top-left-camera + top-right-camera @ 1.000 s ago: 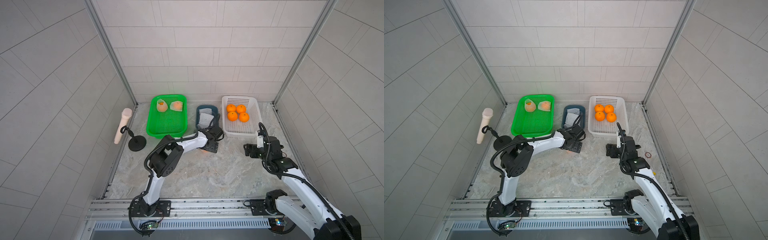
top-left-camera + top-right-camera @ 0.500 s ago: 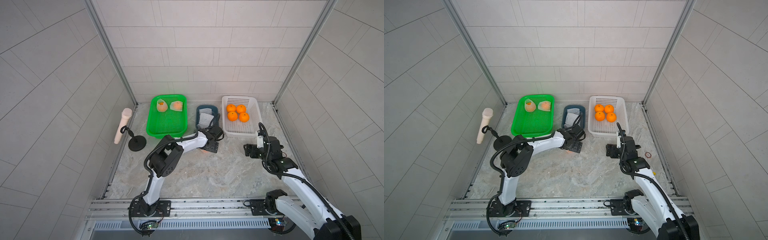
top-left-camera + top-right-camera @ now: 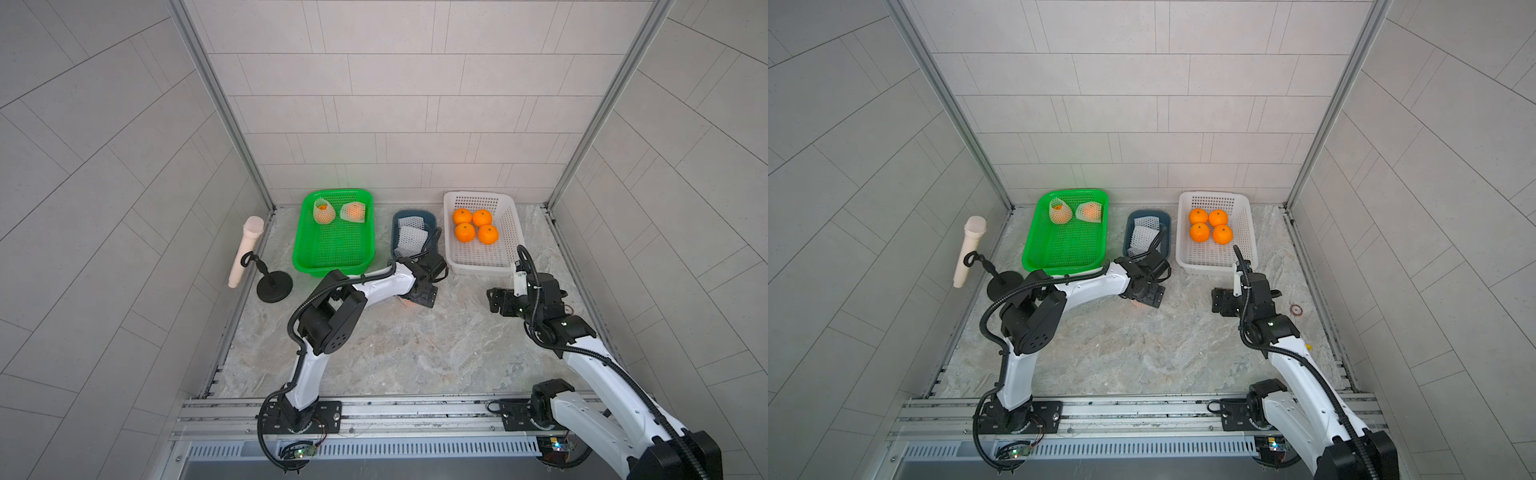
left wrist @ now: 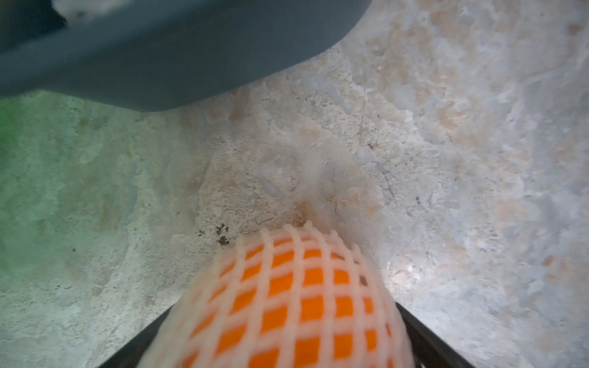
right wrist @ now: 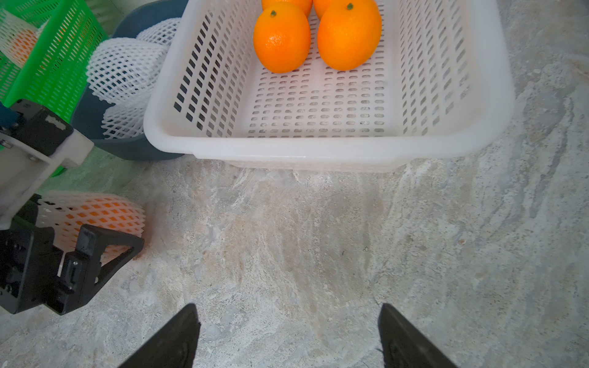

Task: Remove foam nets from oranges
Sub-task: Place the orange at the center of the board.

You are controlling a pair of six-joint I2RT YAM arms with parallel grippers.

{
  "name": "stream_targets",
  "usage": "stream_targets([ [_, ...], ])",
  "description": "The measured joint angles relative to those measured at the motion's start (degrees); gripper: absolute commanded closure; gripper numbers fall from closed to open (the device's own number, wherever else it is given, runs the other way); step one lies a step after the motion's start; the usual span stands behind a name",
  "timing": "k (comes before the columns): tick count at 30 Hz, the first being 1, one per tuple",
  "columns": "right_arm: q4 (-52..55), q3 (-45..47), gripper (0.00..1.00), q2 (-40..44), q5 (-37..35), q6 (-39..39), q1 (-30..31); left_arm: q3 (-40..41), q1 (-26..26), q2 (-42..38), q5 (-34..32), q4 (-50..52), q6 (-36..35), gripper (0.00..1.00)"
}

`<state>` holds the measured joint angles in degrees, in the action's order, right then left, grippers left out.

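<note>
My left pincer (image 3: 422, 294) is spread to its widest, fingers down either side of a netted orange (image 4: 287, 296) sitting on the table (image 5: 318, 239) beside the blue tub (image 3: 411, 213). My right pincer (image 5: 288, 310) has its jaws parted and empty over bare table before the white basket (image 3: 482, 259). Four bare oranges (image 3: 464, 232) lie in that basket. Loose nets (image 3: 409, 239) fill the tub. Two wrapped oranges (image 3: 323, 212) sit in the green tray (image 3: 332, 249).

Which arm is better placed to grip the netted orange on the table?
Left: the left gripper straddles the netted orange with open jaws, while the right gripper is open over the table, apart from it.
</note>
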<state>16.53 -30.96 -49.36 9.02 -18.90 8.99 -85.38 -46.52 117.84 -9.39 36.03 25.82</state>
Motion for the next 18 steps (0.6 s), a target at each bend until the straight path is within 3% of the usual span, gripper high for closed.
stream_targets([
  [18, 0.02, 0.0, 0.06, 0.0, 0.24, -0.02, 0.0, -1.51, 0.92, -0.61, 2.51, -3.04, -2.34, 0.0],
])
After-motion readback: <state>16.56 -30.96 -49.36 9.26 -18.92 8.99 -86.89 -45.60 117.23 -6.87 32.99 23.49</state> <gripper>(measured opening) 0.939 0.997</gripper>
